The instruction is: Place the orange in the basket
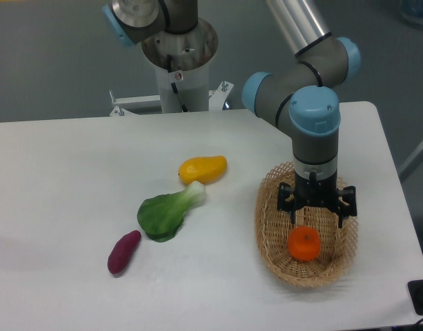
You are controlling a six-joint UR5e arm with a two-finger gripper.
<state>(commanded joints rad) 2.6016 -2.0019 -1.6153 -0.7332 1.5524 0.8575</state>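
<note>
The orange (304,243) is a small round bright-orange fruit lying inside the oval tan wicker basket (269,222) at the right of the table. My gripper (316,218) points straight down over the basket, just above and behind the orange. Its black fingers (292,208) are spread wide apart and hold nothing. The orange rests on the basket floor toward the near end, apart from the fingertips.
A yellow-orange mango-shaped fruit (203,169) lies near the table's middle. A green leafy vegetable (167,212) lies just below it, and a purple sweet potato (123,252) lies further left. The robot base (178,55) stands at the back edge.
</note>
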